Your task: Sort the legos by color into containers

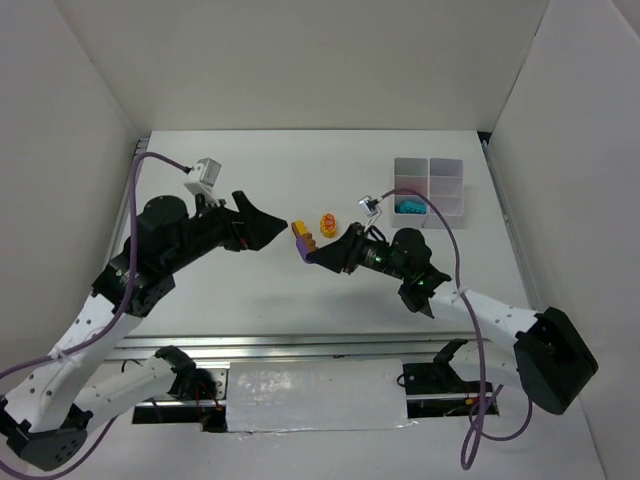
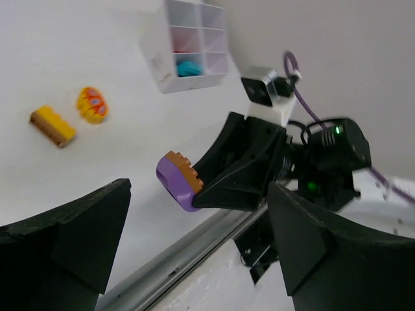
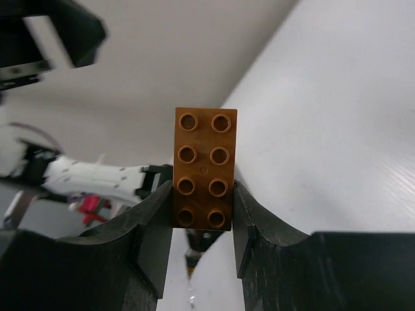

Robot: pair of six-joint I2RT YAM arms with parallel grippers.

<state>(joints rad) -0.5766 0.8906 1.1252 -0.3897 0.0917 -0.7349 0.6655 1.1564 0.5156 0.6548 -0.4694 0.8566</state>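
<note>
My right gripper (image 1: 318,256) is shut on a lego stack, an orange-brown studded brick (image 3: 205,162) on a purple rounded piece (image 2: 174,186), and holds it above the table. My left gripper (image 1: 276,229) faces it from the left, a short gap away, open wide with nothing between its fingers (image 2: 78,240). A yellow-orange brick (image 1: 303,235) and a yellow-red oval lego (image 1: 327,222) lie on the table between the grippers and the tray. The containers are cells of a whitish tray (image 1: 445,168) at the back right. One cell holds a cyan lego (image 1: 410,206).
White walls enclose the table on the left, back and right. A metal rail (image 1: 330,345) runs along the near edge by the arm bases. The right arm's purple cable (image 1: 452,250) arcs beside the tray.
</note>
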